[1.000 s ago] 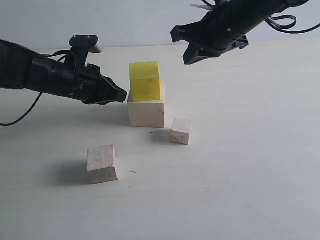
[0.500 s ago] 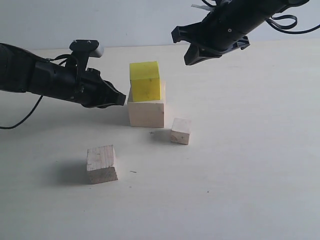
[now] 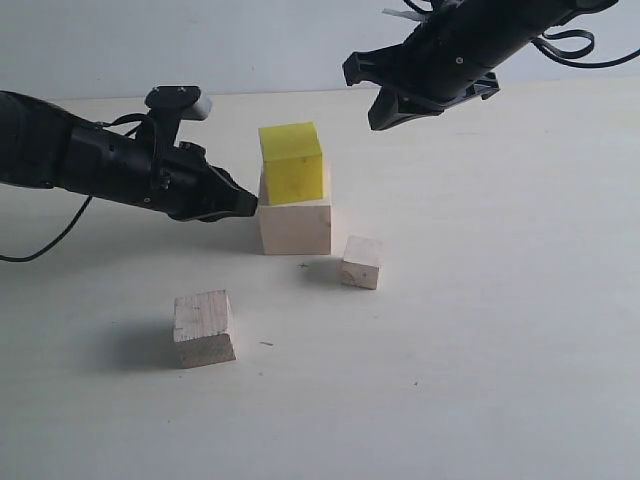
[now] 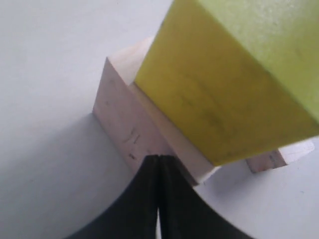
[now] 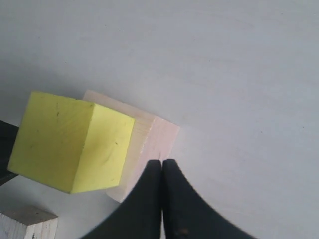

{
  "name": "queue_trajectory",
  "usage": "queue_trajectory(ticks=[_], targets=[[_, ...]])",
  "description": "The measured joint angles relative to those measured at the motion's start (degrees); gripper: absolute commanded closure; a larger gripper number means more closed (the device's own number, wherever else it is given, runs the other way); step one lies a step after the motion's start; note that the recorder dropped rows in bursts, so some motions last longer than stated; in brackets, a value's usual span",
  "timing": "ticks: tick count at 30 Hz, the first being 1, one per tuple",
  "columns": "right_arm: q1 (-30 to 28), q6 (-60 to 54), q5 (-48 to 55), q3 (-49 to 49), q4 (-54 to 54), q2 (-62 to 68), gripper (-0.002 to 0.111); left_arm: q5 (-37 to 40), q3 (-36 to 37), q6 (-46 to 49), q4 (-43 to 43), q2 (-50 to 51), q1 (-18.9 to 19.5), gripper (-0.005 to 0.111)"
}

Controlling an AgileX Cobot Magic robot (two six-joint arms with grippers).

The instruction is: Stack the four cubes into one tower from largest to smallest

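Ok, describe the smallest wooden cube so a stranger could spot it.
Find the yellow cube atop the large wooden cube, centre view. Right of that pair's base sits the small wooden cube. It is the tiniest; the medium wooden cube lies farther off.

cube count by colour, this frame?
Bare wood: 3 (large wooden cube, medium wooden cube, small wooden cube)
Yellow: 1 (yellow cube)
Total: 4

A pale cream tabletop [image 3: 500, 380] meets a plain light-grey wall [image 3: 150, 40] under soft, even light.
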Motion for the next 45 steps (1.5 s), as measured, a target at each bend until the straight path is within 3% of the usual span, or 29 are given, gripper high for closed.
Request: queue_trajectory(ticks=[24, 45], targets=[[0.00, 3.60, -1.08, 2.60, -4.19, 0.92, 0.108, -2.01, 0.00, 0.00, 0.00, -2.07, -0.13, 0.107], [0.00, -9.66, 2.39, 3.02, 16.36, 5.11, 0.108, -1.17, 0.00, -0.38, -0.48, -6.14, -0.13, 0.107]])
